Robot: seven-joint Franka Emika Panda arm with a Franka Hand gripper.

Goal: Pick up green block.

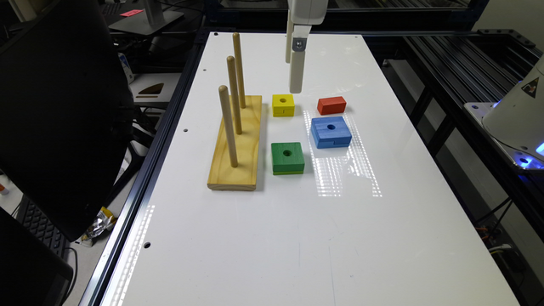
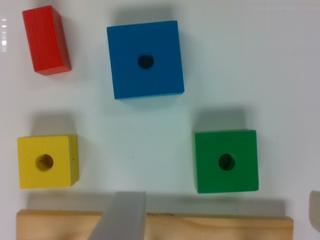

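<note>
wrist view: green block lies flat on the white table, well apart from the gripper, just beside the wooden peg base.
exterior view: gripper hangs high by the yellow block; blue block sits near the green one.
gripper state: fingers spread wide i think, holding nothing.
handling: probably light, stiff painted wood, maybe a bit slick.
grip spot: 2 opposite flat sides, centred, not the hole.

Glossy white table, dark cluttered surroundings
</note>
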